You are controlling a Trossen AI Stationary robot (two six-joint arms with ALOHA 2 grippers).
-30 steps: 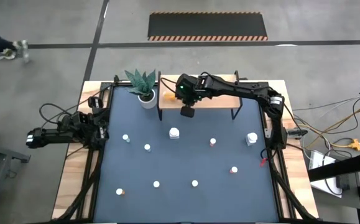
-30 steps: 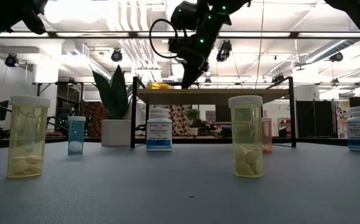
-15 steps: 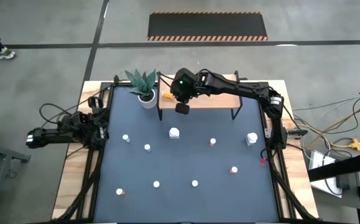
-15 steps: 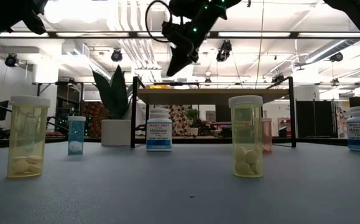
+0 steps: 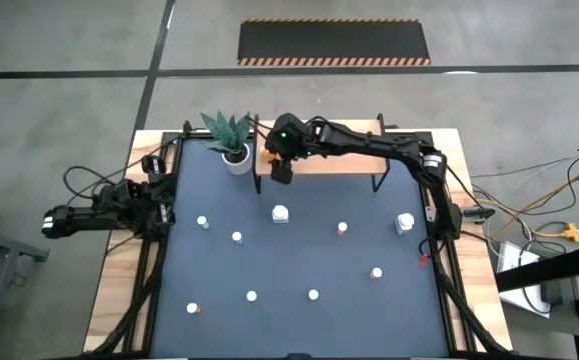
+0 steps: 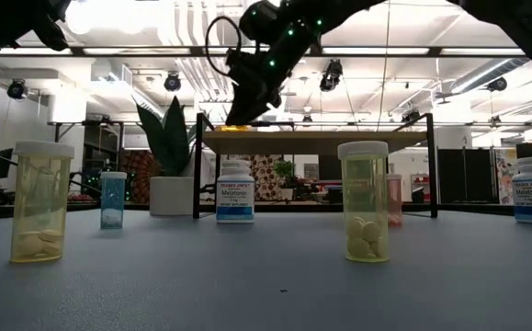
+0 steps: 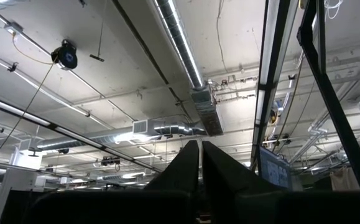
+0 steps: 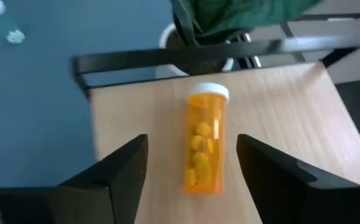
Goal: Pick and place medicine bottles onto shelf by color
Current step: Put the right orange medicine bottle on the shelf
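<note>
While my left gripper [image 7: 198, 149] waits clenched off the table's left edge:
Change: my right gripper [image 8: 192, 165] moved left along the shelf [image 8: 279, 118], now spread, around the orange bottle [image 8: 203, 140] lying there.
Label: white bottle [image 6: 235, 193] reads "Melatonin".

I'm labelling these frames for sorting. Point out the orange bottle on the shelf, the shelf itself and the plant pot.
orange bottle [image 8: 205, 142]: right wrist view, middle of its pill-filled body.
shelf [image 8: 279, 106]: right wrist view, bare wood beside the bottle.
plant pot [image 5: 236, 160]: high view, white rim under the leaves.
</note>
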